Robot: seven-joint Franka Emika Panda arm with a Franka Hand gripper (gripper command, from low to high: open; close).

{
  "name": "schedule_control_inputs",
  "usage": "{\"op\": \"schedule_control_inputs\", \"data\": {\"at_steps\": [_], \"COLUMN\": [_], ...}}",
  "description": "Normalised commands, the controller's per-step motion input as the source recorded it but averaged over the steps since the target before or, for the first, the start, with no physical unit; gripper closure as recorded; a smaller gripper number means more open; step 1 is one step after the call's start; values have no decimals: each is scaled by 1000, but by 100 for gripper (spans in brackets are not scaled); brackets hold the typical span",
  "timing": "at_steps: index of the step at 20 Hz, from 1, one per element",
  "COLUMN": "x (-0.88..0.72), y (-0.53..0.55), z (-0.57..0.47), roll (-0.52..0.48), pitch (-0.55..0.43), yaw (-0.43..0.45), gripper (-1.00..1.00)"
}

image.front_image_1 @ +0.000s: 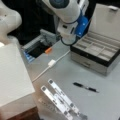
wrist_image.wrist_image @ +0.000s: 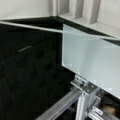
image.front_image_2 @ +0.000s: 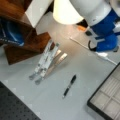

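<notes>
A grey desk (image.front_image_1: 75,75) carries everything here, with darkness behind its far edge. Taking the open compartment box (image.front_image_1: 96,51) as the landmark and going left to right in a front view: well to its left stands a white block (image.front_image_1: 12,75); nearer, a white cable (image.front_image_1: 50,65) with a small adapter runs across the desk toward the box; below and left of the box lies a folded metal stand (image.front_image_1: 60,100); just below the box lies a black pen (image.front_image_1: 86,87), apart from both. An orange bit (image.front_image_1: 48,50) sits at the desk's far edge, left of the box. The arm (image.front_image_1: 67,15) hangs over the far edge just beside the box's left end, touching nothing that can be seen. The hand itself does not show in the wrist view, and whether it is open, or holds anything, cannot be told from these pictures. The wrist view shows the box's dividers (wrist_image.wrist_image: 82,10) at its top, the desk's corner and metal framing (wrist_image.wrist_image: 82,92) below it. From there, any approach would do best by clearing the cable and the box's raised lid (image.front_image_1: 107,20).
</notes>
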Motion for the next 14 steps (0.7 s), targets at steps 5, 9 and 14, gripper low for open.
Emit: {"op": "schedule_control_inputs", "data": {"at_steps": [5,9,14], "x": [-231,-262,-387], "y": [-309,-224,-166], "z": [8,-71,-166], "roll": [-246,-290,-386], "pitch": [20,-27,-66], "yaw": [45,-74,-124], "gripper": [-100,-100,-100]}}
